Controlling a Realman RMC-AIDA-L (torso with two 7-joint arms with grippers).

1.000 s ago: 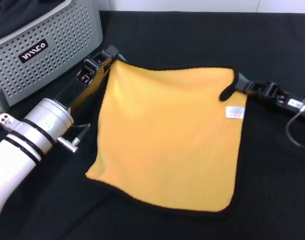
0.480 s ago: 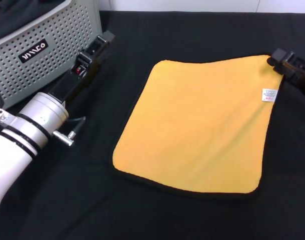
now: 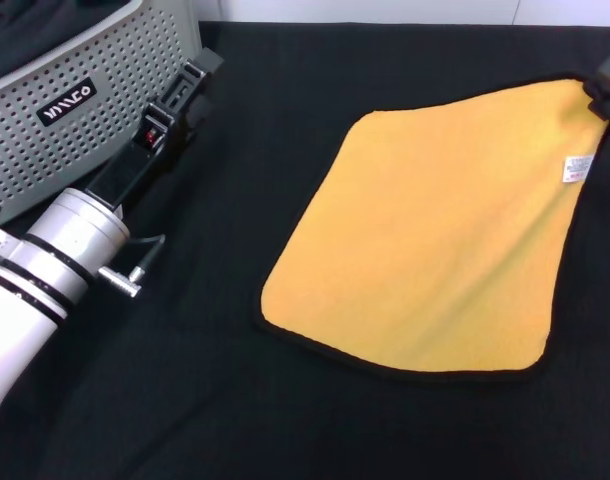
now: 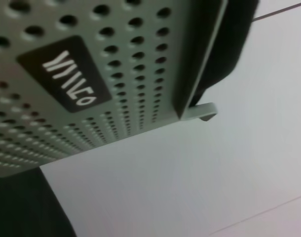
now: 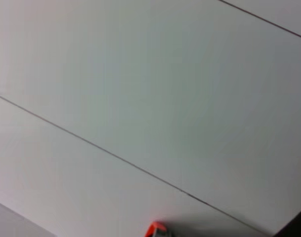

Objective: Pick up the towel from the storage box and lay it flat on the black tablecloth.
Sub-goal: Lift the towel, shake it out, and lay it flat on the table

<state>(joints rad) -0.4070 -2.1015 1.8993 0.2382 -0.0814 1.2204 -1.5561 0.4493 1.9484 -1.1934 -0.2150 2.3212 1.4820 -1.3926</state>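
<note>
One towel lies yellow-up on the black tablecloth

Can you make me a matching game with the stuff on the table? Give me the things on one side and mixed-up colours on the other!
Things:
1. towel
2. storage box
3. tablecloth
4. small label on the towel

Colours:
A. black
B. white
C. yellow-orange
D. light grey

Right pairs: 1-C, 2-D, 3-A, 4-B
</note>
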